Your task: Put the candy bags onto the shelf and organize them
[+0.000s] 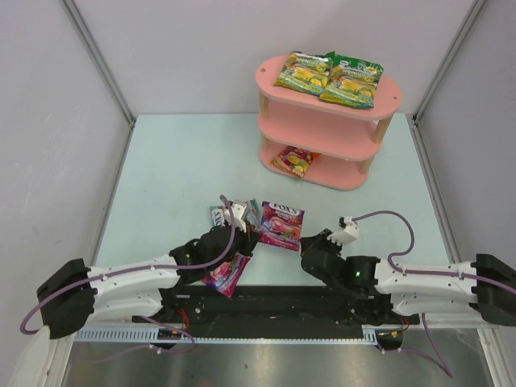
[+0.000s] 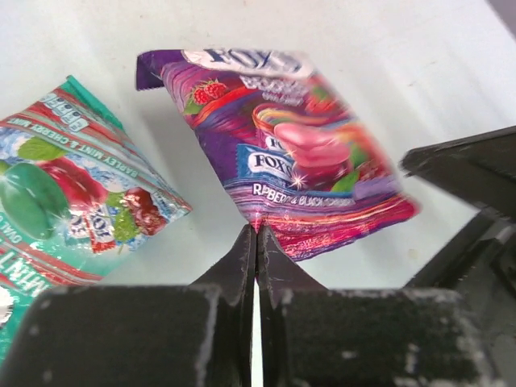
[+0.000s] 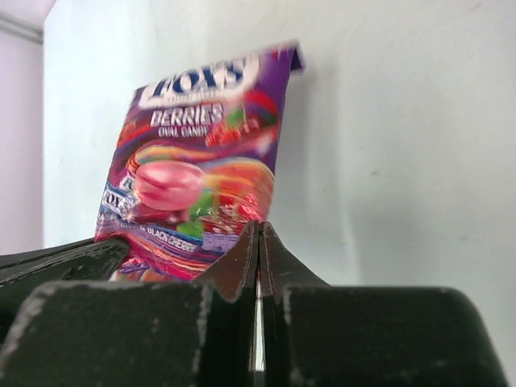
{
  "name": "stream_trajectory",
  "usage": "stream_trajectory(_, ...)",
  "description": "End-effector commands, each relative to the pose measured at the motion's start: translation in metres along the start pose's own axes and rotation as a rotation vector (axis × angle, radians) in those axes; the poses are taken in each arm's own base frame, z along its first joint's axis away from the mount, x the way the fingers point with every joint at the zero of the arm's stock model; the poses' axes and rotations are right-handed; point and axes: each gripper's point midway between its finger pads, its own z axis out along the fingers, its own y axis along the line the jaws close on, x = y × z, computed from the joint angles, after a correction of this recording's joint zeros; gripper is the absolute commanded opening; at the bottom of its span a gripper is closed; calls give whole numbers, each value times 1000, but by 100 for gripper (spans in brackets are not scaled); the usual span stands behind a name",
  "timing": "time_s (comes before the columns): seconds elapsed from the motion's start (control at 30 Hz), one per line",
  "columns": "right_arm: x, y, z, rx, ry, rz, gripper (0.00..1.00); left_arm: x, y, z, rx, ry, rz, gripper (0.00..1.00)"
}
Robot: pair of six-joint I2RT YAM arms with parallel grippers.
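While I am watching the purple berries bag above the surface, left hand, right hand, both clenching tight at its near edge.

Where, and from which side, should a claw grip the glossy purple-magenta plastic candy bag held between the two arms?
The glossy purple-magenta plastic bag is held above the pale table, lettered end away, so its thin sealed seam faces the near side. Probably pinch that seam, coming in low from the near side.
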Motion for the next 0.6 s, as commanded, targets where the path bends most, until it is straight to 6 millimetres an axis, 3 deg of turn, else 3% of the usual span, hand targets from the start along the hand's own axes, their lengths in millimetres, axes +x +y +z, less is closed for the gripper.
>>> stream_trajectory(0.0,-40,-17,-4,64,-162,-46,0,-25,-1,9,-38,-51,62,0)
stream_trajectory(0.2,-61,-16,-7,57,-214,-53,0,-46,-14,19,-24,-74,109,0)
stream_trajectory(0.33,-67,-18,-6,67,-206,-62,0,-44,-14,26,-33,-57,127,0)
stream_trajectory(0.4,-65,-20,-5,71,-183,-62,10,-37,-12,26,-33,-45,114,0)
stream_trajectory(0.43,-64,-21,-4,76,-174,-75,26,-33,-11,26,-34,-40,106,0)
stream_trajectory(0.53,-50,-17,0,51,-99,-73,56,-20,-8,22,-17,-27,67,0)
stream_trajectory(0.57,-48,-15,4,44,-88,-51,60,-19,-8,19,-11,-32,54,0)
